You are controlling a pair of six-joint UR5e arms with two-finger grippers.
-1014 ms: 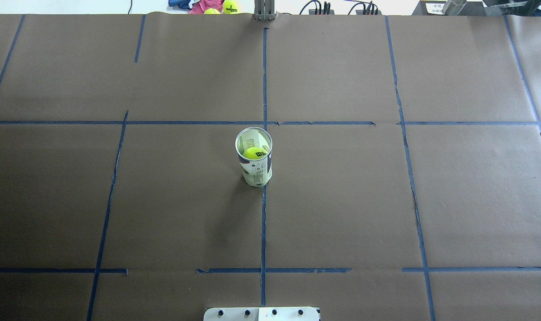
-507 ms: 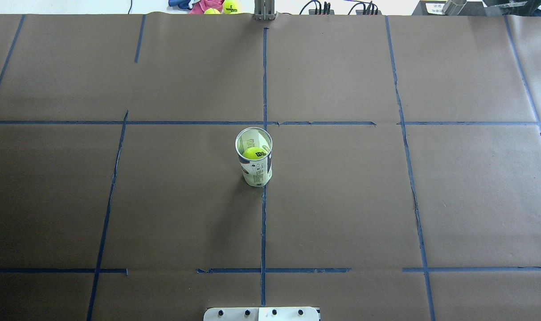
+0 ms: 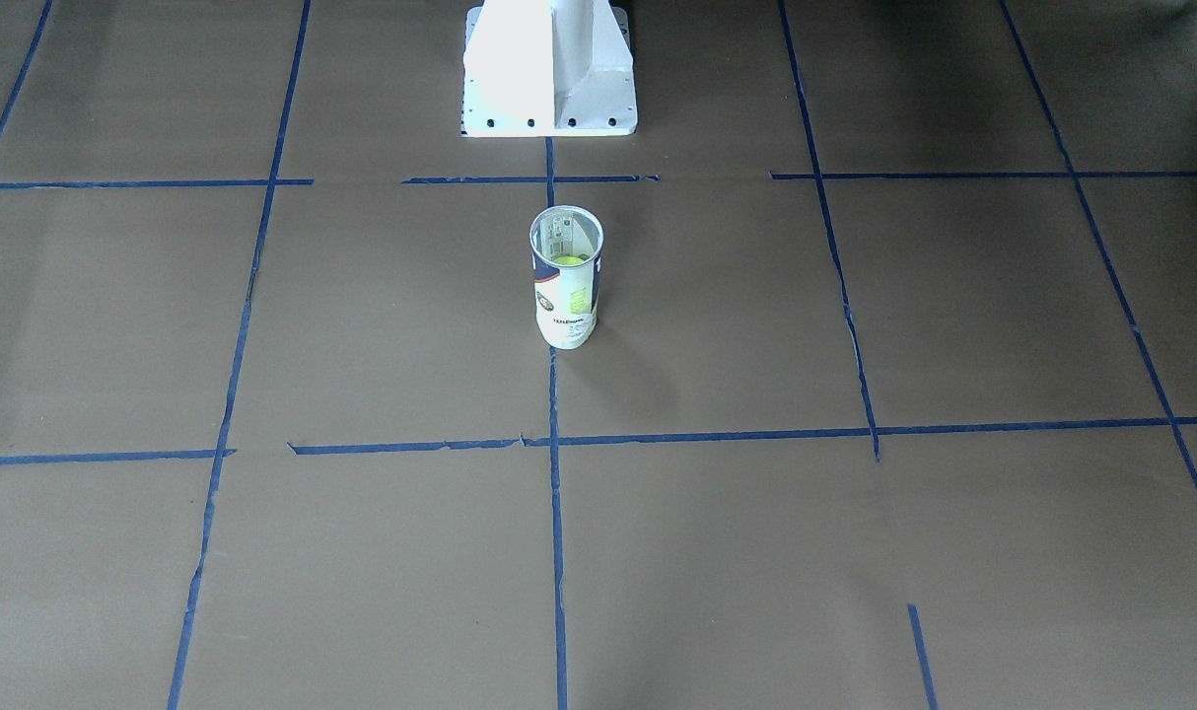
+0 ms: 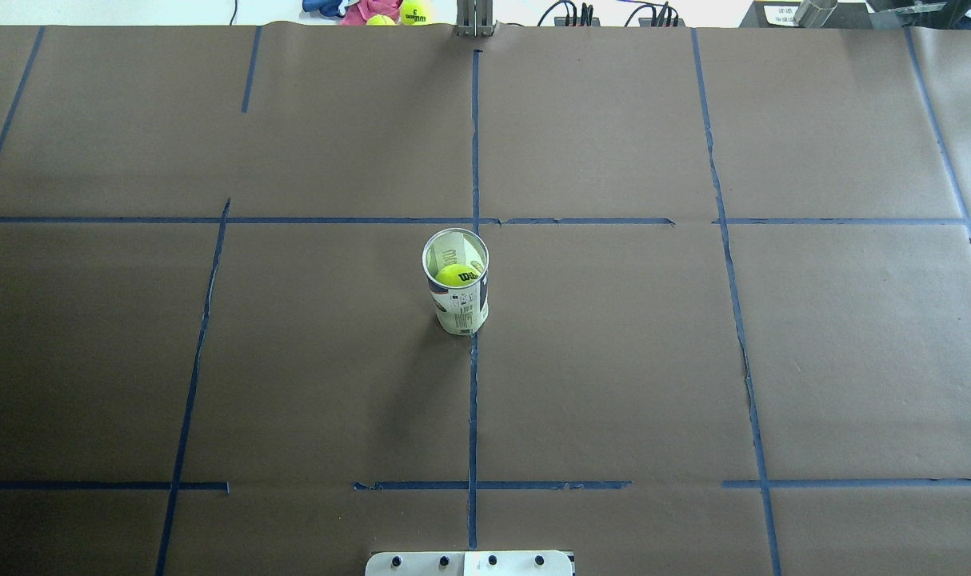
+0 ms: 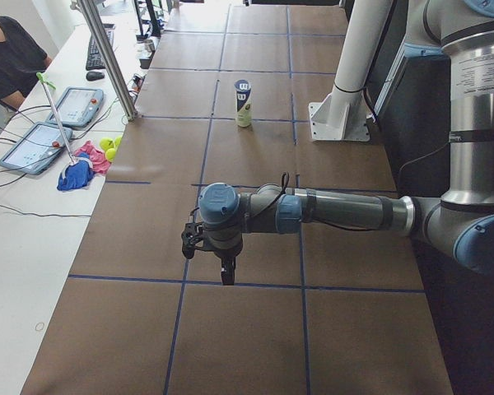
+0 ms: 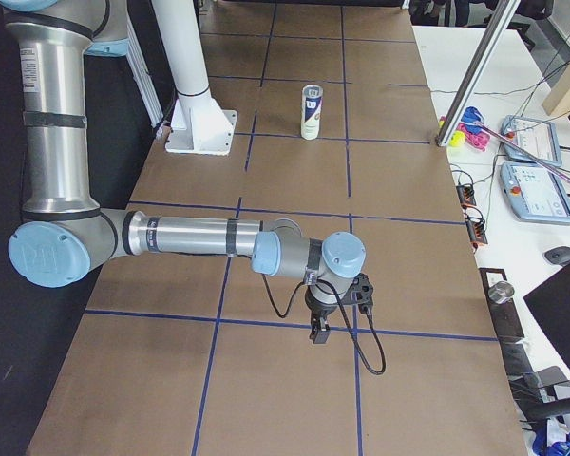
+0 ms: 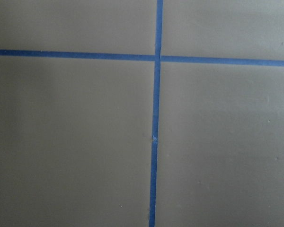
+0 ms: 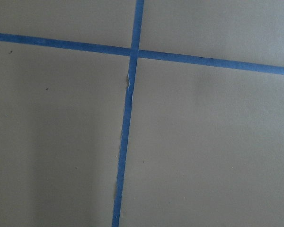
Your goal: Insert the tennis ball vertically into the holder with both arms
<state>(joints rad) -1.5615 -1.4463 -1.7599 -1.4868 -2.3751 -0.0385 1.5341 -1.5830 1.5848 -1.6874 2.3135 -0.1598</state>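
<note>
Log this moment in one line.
tennis ball: inside holder | holder: upright, ungripped | left gripper: far from holder, jaws unclear | right gripper: likewise | insertion: looks done

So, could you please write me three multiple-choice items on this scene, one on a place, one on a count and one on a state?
1. Where is the tennis ball? A: inside the holder. B: beside it. C: balanced on its rim.
2. How many spare balls lie beyond the far edge of the table in the overhead view? A: none. B: two. C: five.
3. How does the holder stand? A: on its side. B: upside down. C: upright, mouth open.
Answers: 1 A, yellow-green shows through the open mouth; 2 B, two sit by the pink cloth; 3 C, its round rim faces up.
</note>
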